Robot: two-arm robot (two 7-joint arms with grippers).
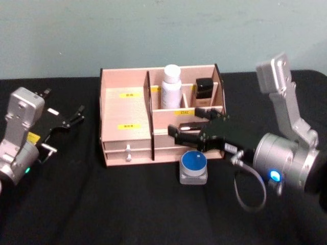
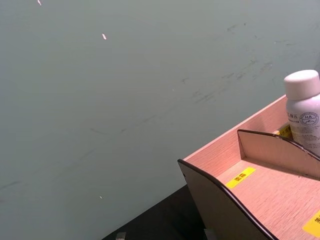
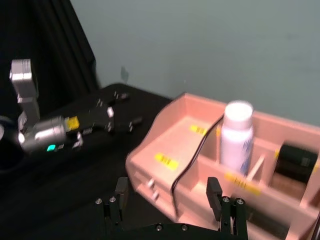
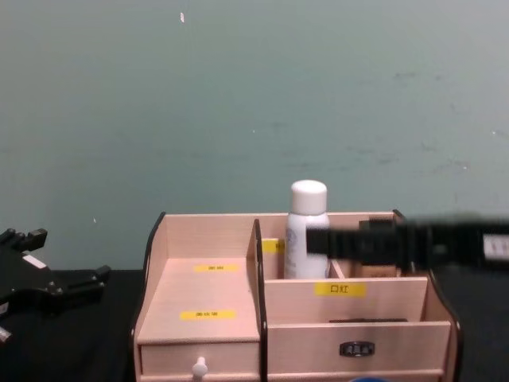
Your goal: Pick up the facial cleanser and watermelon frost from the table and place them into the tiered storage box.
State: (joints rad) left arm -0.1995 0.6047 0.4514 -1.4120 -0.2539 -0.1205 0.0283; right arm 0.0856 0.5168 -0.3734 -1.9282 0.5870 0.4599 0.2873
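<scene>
The tiered storage box stands mid-table. A white bottle, the facial cleanser, is upright in its back compartment. A small beige bottle with a black cap sits in the compartment to its right. A blue-lidded clear jar rests on the table before the box. I cannot tell which of the two is the watermelon frost. My right gripper hovers open and empty over the box's front right tiers. My left gripper is open and parked at the far left.
A black cloth covers the table, with a pale green wall close behind the box. A small white-knobbed drawer faces me at the box's lower left. Open cloth lies between the left gripper and the box.
</scene>
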